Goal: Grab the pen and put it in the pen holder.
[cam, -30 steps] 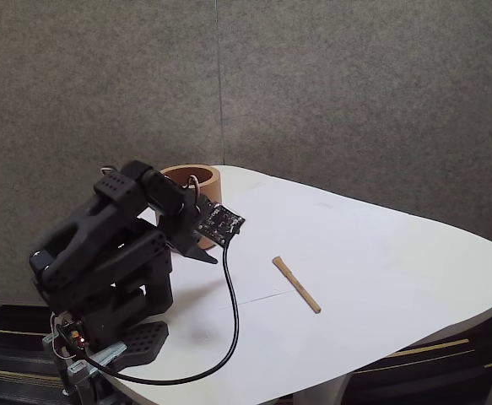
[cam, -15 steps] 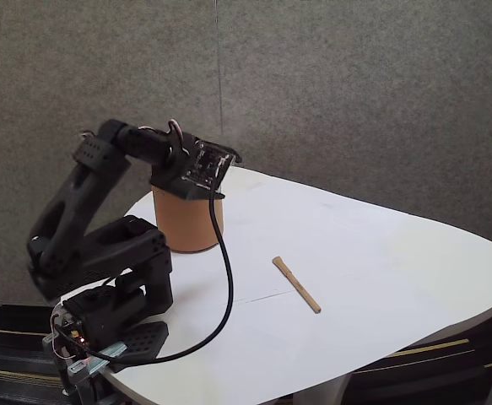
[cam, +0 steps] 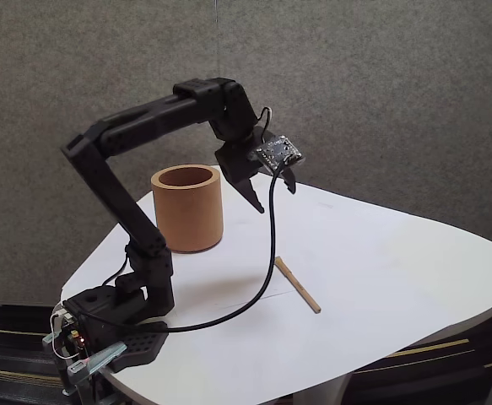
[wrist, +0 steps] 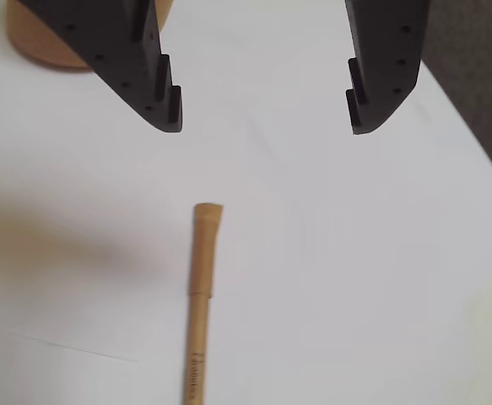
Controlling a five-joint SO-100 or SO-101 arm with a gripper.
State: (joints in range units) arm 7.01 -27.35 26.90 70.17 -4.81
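Tan pen (wrist: 200, 304) lies on the table below the spread, empty gripper (wrist: 265, 122).

One pen (cam: 296, 284) lies at the lower middle of the fixed view, and the same single pen (wrist: 201, 295) runs up from the bottom edge of the wrist view. One pen holder (cam: 187, 207) stands left of centre. One white worktop (cam: 397, 278) carries both. One arm ends in one hand (cam: 273, 196) with two fingers (wrist: 154, 80), and one black cable (cam: 254, 291) hangs from it.
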